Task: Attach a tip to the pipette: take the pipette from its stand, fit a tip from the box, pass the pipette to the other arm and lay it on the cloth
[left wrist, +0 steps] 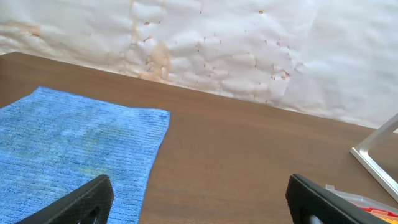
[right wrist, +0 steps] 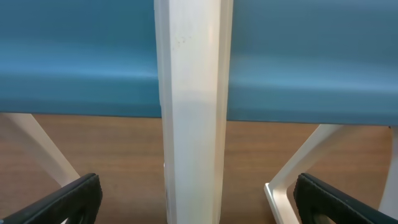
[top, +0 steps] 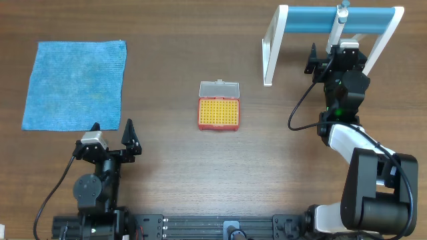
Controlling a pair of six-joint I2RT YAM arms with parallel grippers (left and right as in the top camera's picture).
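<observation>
Early stage — the slim white pipette (right wrist: 193, 124) hangs on its blue-barred white stand (top: 307, 19), between the right gripper's (right wrist: 198, 202) open fingers, not yet gripped. The left gripper's (top: 112, 130) fingers gape beside the blue cloth (top: 75, 85) — orange tip box (top: 219, 113) untouched

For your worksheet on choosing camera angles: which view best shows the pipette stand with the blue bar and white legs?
The top view: the whole blue-barred, white-legged pipette stand fits in, both end frames included. The right wrist view shows a stretch of its bar; the left wrist view, a corner of one white frame.
</observation>
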